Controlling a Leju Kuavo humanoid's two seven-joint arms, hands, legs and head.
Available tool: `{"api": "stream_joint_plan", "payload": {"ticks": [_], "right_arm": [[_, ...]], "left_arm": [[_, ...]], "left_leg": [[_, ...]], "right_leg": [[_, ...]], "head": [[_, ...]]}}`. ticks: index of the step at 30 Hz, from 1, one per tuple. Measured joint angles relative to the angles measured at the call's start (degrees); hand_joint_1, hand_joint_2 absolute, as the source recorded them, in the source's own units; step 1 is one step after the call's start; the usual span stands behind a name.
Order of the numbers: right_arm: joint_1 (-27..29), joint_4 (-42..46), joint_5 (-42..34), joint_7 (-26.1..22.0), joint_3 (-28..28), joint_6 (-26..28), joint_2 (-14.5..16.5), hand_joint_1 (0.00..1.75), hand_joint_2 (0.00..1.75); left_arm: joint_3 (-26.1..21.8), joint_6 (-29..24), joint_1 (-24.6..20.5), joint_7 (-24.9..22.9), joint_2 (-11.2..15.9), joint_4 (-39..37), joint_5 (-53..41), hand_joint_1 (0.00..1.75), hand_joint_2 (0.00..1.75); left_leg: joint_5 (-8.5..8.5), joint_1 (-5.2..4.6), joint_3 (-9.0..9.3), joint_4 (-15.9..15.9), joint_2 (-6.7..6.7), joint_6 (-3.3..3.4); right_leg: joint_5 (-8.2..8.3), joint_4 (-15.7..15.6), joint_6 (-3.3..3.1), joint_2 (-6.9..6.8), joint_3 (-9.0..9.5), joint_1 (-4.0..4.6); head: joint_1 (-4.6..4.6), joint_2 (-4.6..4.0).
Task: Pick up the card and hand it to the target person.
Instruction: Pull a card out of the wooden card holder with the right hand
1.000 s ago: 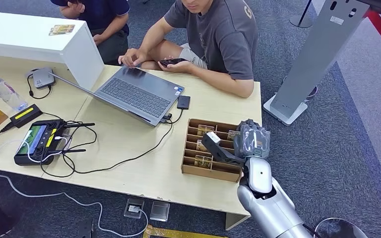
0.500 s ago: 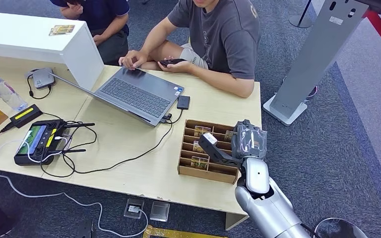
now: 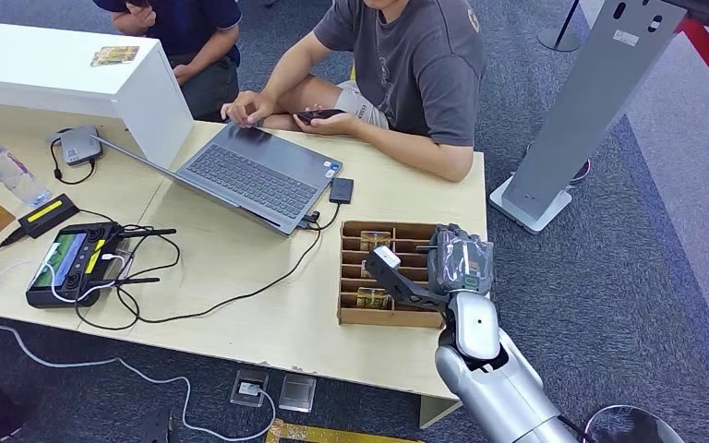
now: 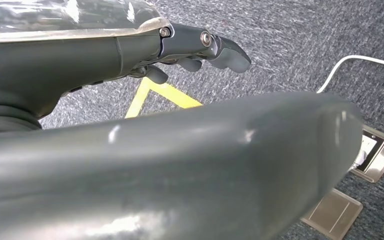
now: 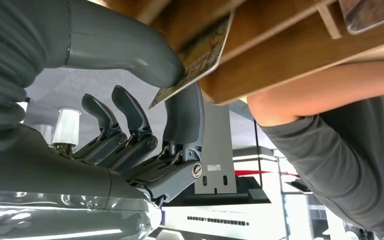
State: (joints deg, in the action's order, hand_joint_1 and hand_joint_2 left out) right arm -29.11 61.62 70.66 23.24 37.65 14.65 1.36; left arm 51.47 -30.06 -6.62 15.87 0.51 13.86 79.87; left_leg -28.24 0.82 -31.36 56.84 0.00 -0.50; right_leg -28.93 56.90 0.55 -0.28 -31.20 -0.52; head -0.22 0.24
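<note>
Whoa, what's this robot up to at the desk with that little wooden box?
The right robot hand is at a wooden slotted box with a few cards on the table's edge. Up close, its thumb and a finger pinch one card that is partly in its slot. The left robot hand hangs over the carpet, holding nothing. A person in a grey shirt sits across the table with a phone, beside a laptop.
</note>
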Motion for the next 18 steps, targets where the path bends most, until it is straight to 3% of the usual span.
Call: {"api": "stream_joint_plan", "payload": {"ticks": [18], "right_arm": [[-0.12,5.90,-1.64,-0.42,-0.52,0.98,-1.41,1.55,1.75]], "left_arm": [[-0.06,-0.38,0.03,0.25,-0.10,0.00,0.52,0.00,0.00]], "left_leg": [[0.00,0.00,-0.03,0.00,-0.01,0.00]], "right_leg": [[0.00,-0.01,0.00,-0.01,-0.02,0.00]], "head": [[0.04,0.00]]}}
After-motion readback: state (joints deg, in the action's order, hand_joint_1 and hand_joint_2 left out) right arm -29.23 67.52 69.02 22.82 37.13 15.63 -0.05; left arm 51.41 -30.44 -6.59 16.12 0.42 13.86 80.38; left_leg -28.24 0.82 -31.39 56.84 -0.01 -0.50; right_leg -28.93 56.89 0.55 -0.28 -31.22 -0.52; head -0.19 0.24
